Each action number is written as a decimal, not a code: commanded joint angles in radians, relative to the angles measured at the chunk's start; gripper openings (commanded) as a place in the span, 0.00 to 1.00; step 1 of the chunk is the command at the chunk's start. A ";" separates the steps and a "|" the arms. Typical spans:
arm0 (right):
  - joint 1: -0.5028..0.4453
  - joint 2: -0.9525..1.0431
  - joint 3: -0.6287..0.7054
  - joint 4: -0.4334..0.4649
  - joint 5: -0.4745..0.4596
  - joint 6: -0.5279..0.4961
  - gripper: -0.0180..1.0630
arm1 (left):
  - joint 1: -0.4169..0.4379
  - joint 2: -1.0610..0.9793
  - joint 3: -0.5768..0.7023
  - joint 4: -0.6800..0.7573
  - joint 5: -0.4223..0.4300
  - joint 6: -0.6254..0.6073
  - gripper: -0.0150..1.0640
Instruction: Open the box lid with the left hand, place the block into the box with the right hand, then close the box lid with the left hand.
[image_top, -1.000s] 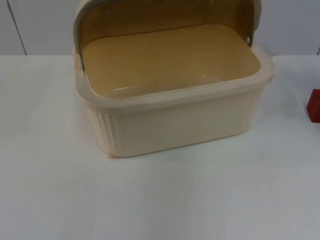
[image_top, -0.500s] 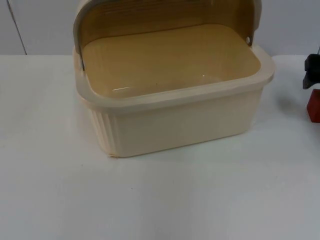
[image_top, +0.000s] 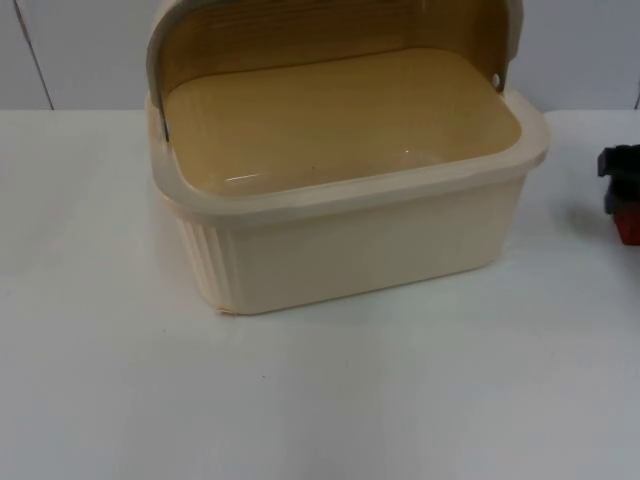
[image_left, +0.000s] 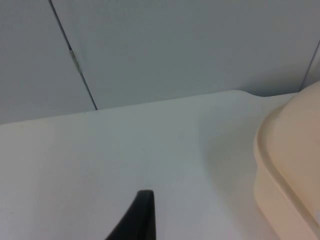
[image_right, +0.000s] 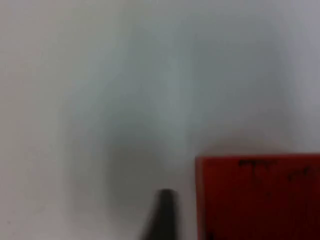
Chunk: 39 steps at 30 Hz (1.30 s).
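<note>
The cream box (image_top: 350, 235) stands mid-table with its tinted lid (image_top: 300, 35) swung up and back, so the inside is bare. At the table's right edge lies the red block (image_top: 630, 225). My right gripper (image_top: 620, 170) is low over it and covers its top. In the right wrist view one black fingertip (image_right: 162, 212) stands just beside the red block (image_right: 257, 197) with a small gap, so the gripper is open and not holding it. My left gripper (image_left: 142, 220) waits above the table to the left of the box rim (image_left: 280, 165).
The grey partition wall (image_top: 70, 50) closes off the table behind the box. White table top (image_top: 320, 400) stretches in front of the box and between the box and the block.
My right gripper came in from the right edge and dropped onto the red block, now covering its upper part. The box and lid have not moved.
</note>
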 joint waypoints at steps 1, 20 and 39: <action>0.001 0.001 -0.006 -0.005 0.033 0.002 0.46 | -0.005 -0.001 -0.005 0.004 0.002 -0.010 0.99; 0.001 -0.252 -0.041 -0.038 0.159 0.024 0.02 | -0.005 -0.001 -0.005 0.002 0.002 -0.017 0.99; 0.010 -0.643 -0.181 -0.055 0.229 -0.107 0.02 | -0.005 -0.001 -0.005 -0.004 0.002 -0.017 0.99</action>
